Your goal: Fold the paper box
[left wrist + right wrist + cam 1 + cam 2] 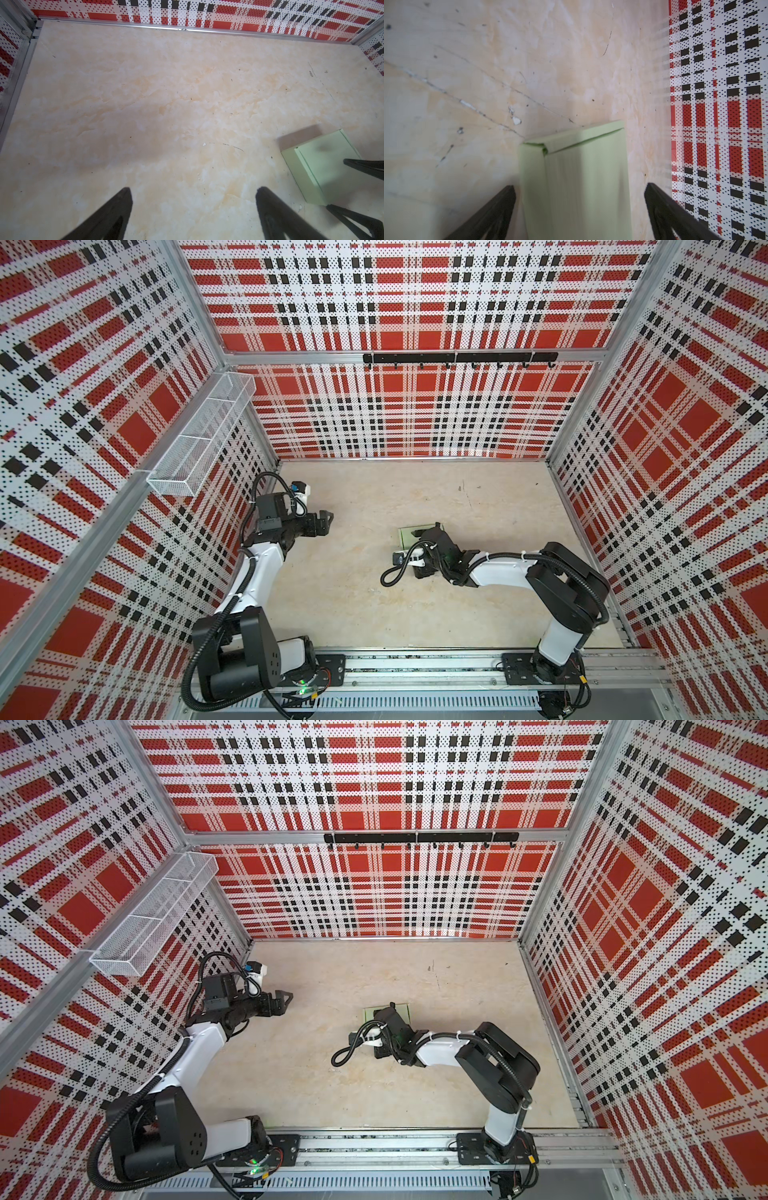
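1. The paper box point(406, 536) point(369, 1015) lies on the bench point(374, 597), a little right of the middle in both top views. Most of it is hidden there under the right arm's wrist.
2. It is pale mint-green and folded into a closed flat rectangular box point(320, 166). Its lid is down, and a tuck seam runs along one end point(581, 176).
3. The right tool point(430, 529) point(579, 187) is over the box with its jaws wide apart. In the right wrist view the box lies between the two black fingers point(500, 207), with a narrow gap showing on each side, so nothing is clamped.
4. From the left wrist view, one finger of the right tool point(336, 182) reaches over the box's top. The other sits by a near corner of the box.
5. The left tool point(327, 519) point(286, 997) point(193, 191) is well apart from the box, on the left side of the bench. Its jaws are spread, with only bare marbled bench between them.
6. A white wire-mesh basket point(199, 439) hangs on the left wall, and a black hook rail point(459, 358) runs along the back wall.
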Controlling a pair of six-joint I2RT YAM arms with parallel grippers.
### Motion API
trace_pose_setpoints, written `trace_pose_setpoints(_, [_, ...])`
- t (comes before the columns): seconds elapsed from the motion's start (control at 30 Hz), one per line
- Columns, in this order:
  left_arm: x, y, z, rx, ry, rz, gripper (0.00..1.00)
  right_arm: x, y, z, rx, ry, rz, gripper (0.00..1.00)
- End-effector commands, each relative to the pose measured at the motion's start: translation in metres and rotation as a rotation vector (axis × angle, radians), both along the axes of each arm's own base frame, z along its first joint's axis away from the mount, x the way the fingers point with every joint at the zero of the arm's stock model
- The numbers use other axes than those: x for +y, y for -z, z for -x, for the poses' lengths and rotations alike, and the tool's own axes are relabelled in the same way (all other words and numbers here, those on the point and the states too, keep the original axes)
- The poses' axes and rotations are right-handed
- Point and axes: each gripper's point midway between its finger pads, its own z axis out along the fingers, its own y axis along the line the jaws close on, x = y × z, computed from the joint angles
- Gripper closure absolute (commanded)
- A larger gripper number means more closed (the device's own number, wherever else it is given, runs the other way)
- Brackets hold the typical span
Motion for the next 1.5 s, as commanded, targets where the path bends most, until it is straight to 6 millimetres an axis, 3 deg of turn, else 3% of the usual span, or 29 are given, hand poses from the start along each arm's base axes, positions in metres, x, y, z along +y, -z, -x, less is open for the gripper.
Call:
trace_pose_setpoints(0.0, [-0.013, -0.009, 0.0, -0.02, 0.048, -0.042, 0.02, 0.013, -0.002, -0.02, -0.051, 0.042, -0.031, 0.0])
trace_pose_setpoints(0.17, [-0.043, -0.011, 0.004, -0.03, 0.171, -0.179, 0.01, 0.022, -0.004, -0.033, -0.075, 0.061, -0.048, 0.0])
trace_pose_setpoints(0.3, [-0.055, -0.014, 0.003, -0.033, 0.205, -0.193, 0.0, 0.023, -0.012, -0.03, -0.071, 0.049, -0.057, 0.0])
trace_pose_setpoints(0.6, [-0.042, 0.007, -0.014, -0.092, 0.125, -0.198, 0.01, -0.016, -0.046, -0.006, -0.058, 0.083, -0.085, 0.0])
trace_pose_setpoints(0.87, [-0.041, 0.039, -0.024, -0.167, 0.069, -0.158, 0.01, -0.086, -0.087, -0.039, -0.055, 0.382, -0.336, 0.0])
trace_pose_setpoints(1.1, [-0.04, 0.054, -0.023, -0.265, 0.039, -0.149, 0.0, -0.172, -0.077, -0.067, -0.041, 0.73, -0.444, 0.0])
trace_pose_setpoints(1.27, [-0.041, 0.039, -0.031, -0.379, 0.004, -0.139, 0.01, -0.225, -0.078, -0.072, -0.011, 0.874, -0.645, 0.0])
trace_pose_setpoints(1.47, [-0.038, 0.043, -0.028, -0.459, -0.042, -0.159, 0.01, -0.272, -0.073, -0.072, -0.029, 0.963, -0.806, 0.0])
